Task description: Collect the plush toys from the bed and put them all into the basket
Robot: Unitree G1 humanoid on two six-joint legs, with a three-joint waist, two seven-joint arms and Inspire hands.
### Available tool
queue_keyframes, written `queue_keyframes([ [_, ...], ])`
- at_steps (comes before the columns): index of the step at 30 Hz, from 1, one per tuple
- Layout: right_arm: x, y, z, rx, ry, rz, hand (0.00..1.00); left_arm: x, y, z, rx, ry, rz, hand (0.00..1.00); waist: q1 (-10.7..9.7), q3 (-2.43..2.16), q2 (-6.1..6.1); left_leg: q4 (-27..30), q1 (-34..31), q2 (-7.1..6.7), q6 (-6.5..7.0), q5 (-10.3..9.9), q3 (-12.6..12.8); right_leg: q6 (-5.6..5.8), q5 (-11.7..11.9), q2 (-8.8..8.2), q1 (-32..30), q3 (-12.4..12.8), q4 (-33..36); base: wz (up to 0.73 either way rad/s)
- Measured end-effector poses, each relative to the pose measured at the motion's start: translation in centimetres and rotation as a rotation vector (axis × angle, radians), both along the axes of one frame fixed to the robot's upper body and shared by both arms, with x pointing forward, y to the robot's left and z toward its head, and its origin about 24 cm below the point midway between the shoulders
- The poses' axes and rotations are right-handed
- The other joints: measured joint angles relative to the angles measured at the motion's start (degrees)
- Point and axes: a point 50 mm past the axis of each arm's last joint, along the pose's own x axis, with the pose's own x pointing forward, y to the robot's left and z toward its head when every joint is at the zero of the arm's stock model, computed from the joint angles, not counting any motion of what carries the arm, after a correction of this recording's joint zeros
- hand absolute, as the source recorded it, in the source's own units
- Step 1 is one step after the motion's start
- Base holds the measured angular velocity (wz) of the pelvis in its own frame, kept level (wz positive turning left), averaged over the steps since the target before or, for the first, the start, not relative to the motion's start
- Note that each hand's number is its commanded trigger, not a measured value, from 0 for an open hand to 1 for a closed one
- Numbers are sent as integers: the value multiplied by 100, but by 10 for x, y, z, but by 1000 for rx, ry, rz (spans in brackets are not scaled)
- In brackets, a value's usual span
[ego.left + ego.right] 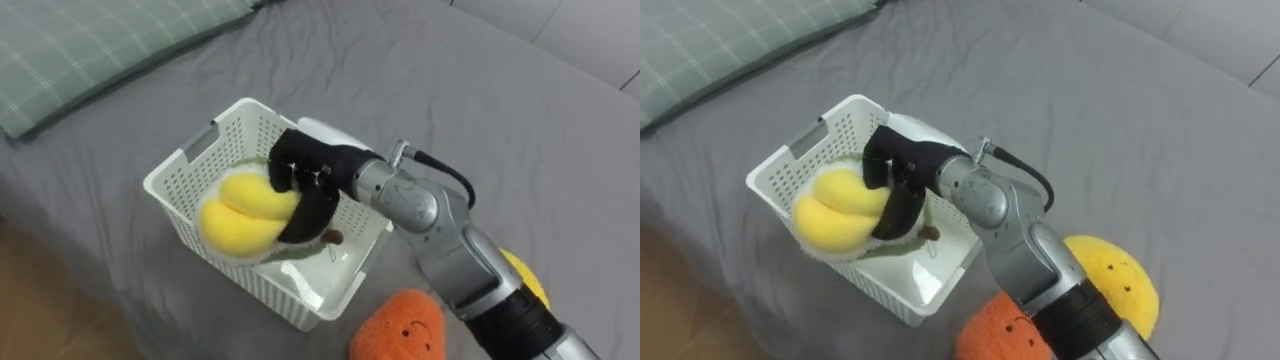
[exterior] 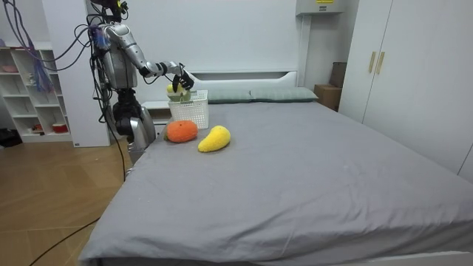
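The yellow soft toy (image 1: 243,218) is at the top of the white basket (image 1: 178,185), with the right hand (image 1: 305,180) curled round it. An orange toy (image 1: 400,325) and a long yellow toy (image 1: 1110,275) lie on the grey bed (image 1: 480,100) beside the basket.

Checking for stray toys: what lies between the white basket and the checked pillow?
Nothing: the left eye view shows bare grey sheet between the basket and the pillow.

The eye views look down closely on the basket (image 1: 190,232) and bed (image 1: 480,90). The room view, far off at the bed's foot, shares both.
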Motion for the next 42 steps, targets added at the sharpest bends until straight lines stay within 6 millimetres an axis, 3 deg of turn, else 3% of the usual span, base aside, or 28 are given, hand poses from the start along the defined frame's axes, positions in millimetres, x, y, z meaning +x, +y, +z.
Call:
queue_keyframes([
  [20,6,-4,-2,13,-23,-53,0,0,0,0,21,6,-1,0,-51,41,13,-23,26,25,0,-2,164,-1,0,11,-61,215,9,-4],
  [31,8,-10,-2,-10,-31,-66,0,-3,-1,-1,17,11,11,0,-115,61,54,-29,26,22,0,-2,169,-1,0,6,-63,213,8,0],
  [35,10,-14,0,-9,-38,-84,0,-7,-4,-3,18,20,20,0,-204,82,136,-26,69,14,4,-4,146,-1,0,3,-8,209,5,2],
  [42,16,-27,6,39,-48,-147,0,-8,-4,-3,18,20,28,0,-231,45,239,-25,96,18,4,-4,151,-1,0,4,11,207,8,0],
])
